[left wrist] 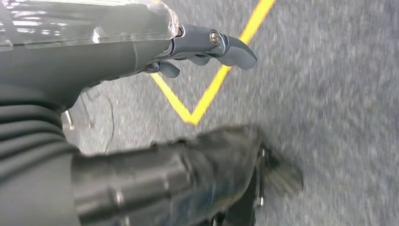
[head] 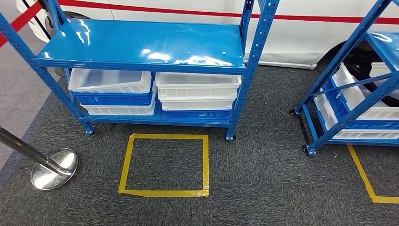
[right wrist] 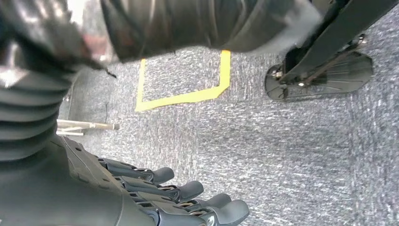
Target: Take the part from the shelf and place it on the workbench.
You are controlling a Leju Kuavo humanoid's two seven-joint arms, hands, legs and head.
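A blue metal shelf stands ahead in the head view, its top board bare and glossy. Its lower level holds stacked white and blue bins and a second stack; what lies inside them is hidden. My left hand hangs over grey carpet with its fingers loosely extended and nothing in it. My right hand also hangs above the carpet, fingers apart and holding nothing.
A yellow tape square marks the carpet in front of the shelf. A second blue shelf with bins stands at the right. A chrome stanchion base sits at the left. A white vehicle with a red barrier belt in front of it is behind the shelves.
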